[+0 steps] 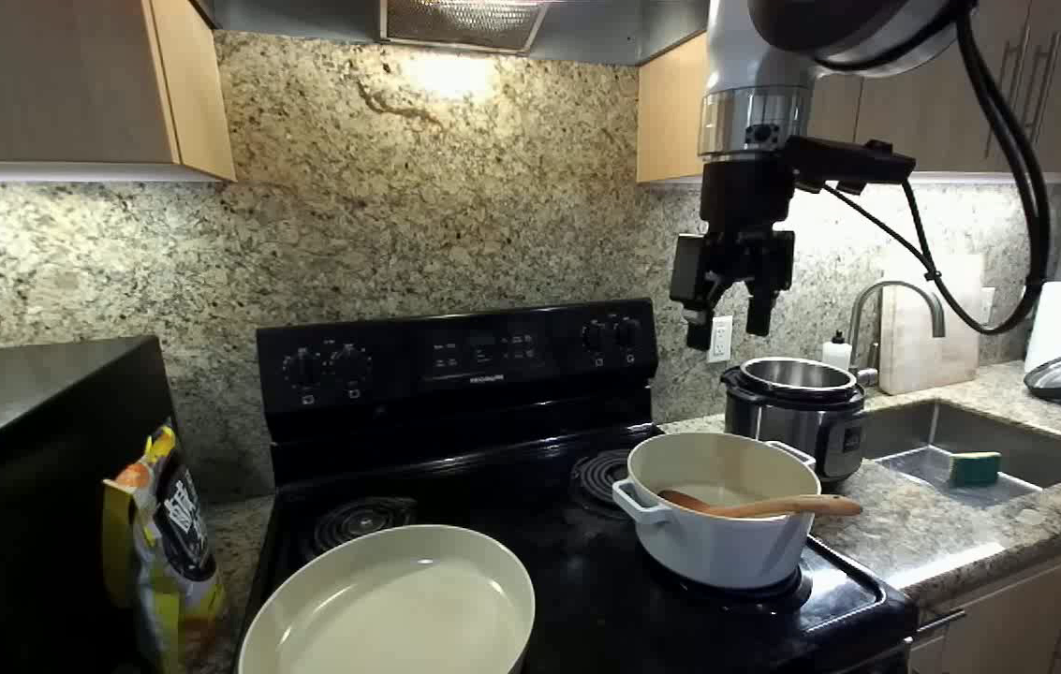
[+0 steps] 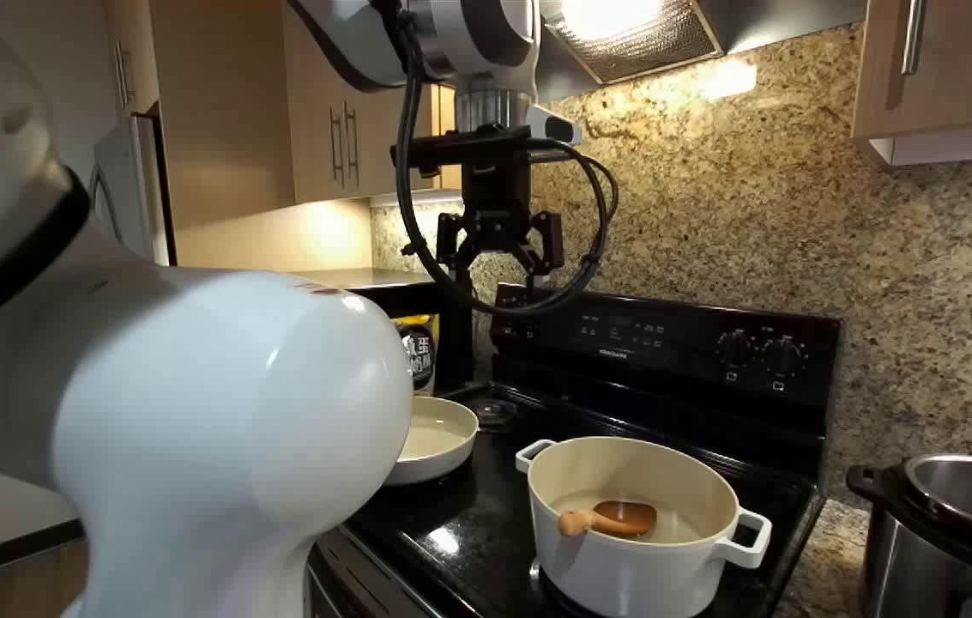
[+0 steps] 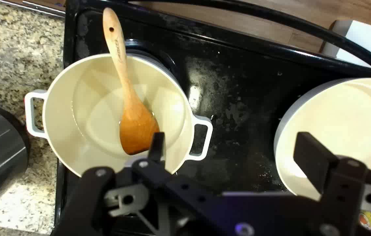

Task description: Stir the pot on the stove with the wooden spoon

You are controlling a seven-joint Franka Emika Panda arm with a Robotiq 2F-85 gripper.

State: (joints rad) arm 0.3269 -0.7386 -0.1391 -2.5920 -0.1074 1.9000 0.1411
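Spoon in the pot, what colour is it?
The spoon is orange-brown, paler on its handle; the wrist view shows it best.

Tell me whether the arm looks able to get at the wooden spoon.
Probably yes: the open, empty gripper hangs higher up, nothing lies over the wooden spoon, and its handle juts past the rim of the pot. The gripper would first need to descend.
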